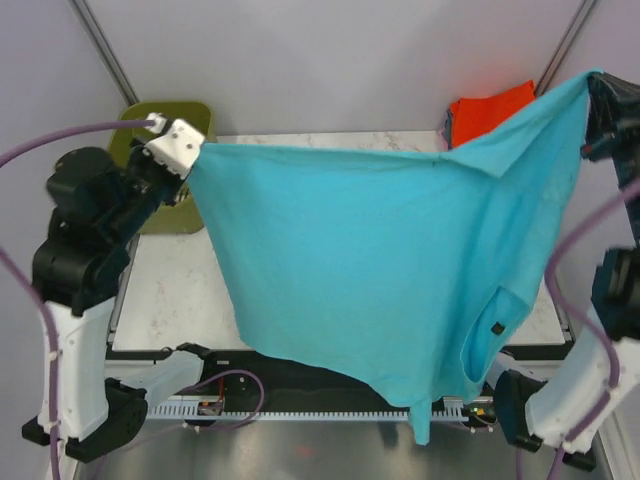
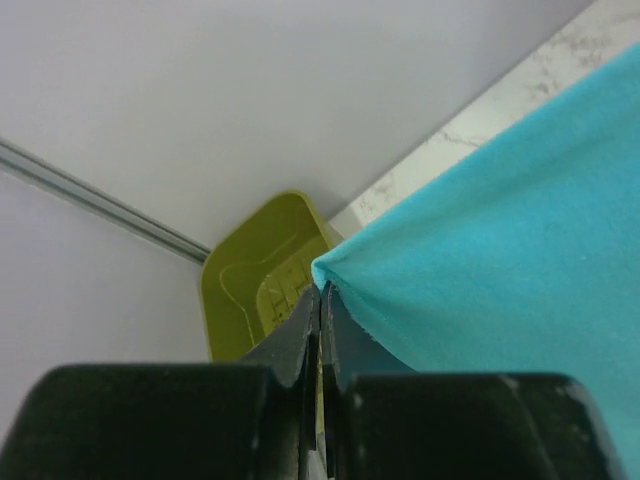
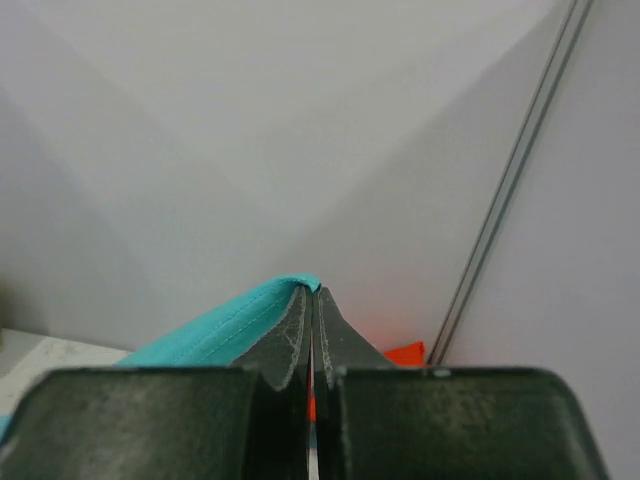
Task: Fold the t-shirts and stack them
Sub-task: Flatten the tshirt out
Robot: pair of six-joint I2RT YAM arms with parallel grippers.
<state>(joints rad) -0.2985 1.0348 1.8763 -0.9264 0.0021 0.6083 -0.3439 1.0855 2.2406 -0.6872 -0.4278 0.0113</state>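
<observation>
The teal t-shirt (image 1: 370, 260) hangs spread in the air between both arms, above the table, its lower edge drooping past the front edge. My left gripper (image 1: 190, 150) is shut on its upper left corner, seen in the left wrist view (image 2: 322, 290) with the teal cloth (image 2: 500, 250) running off to the right. My right gripper (image 1: 592, 85) is shut on its upper right corner, seen in the right wrist view (image 3: 312, 292) with the teal hem (image 3: 230, 325). An orange-red folded shirt (image 1: 485, 110) lies at the back right, also in the right wrist view (image 3: 405, 352). The grey-blue shirt is hidden.
An olive-green plastic basket (image 1: 145, 130) stands at the back left, behind my left gripper; it also shows in the left wrist view (image 2: 255, 270). The white marble table (image 1: 175, 290) is mostly covered from view by the hanging shirt. Metal frame rods (image 1: 100, 45) rise at both back corners.
</observation>
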